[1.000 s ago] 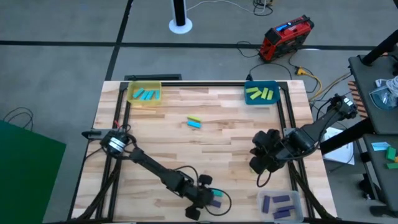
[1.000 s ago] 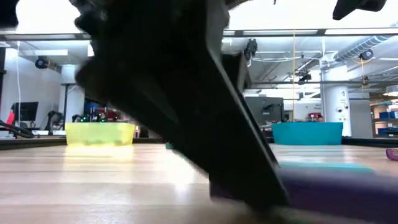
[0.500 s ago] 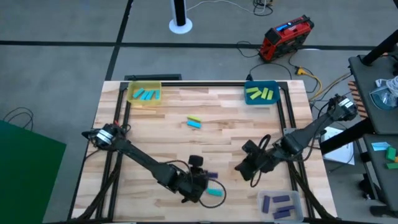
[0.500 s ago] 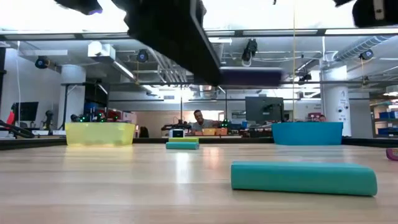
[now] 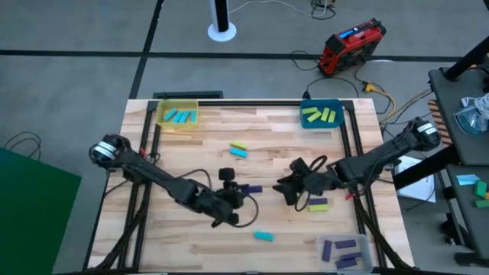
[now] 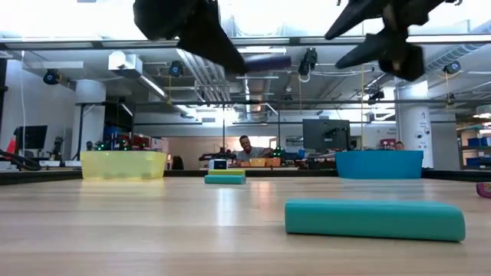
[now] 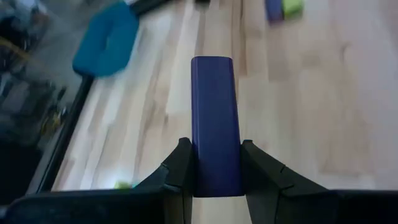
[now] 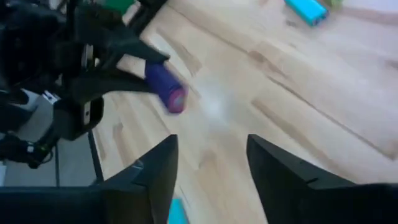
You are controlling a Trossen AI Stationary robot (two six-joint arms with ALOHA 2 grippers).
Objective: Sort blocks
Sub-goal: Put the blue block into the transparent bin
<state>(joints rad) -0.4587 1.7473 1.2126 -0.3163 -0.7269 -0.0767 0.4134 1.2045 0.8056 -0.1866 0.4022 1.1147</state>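
High view: my left gripper (image 5: 238,191) clamps a purple block (image 5: 251,189) endwise above mid-table, offered toward my right gripper (image 5: 286,186), whose fingers (image 8: 155,180) are apart, likely for handover.

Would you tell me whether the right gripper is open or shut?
Open: the right gripper shows bare wood between its spread fingers, holding nothing.
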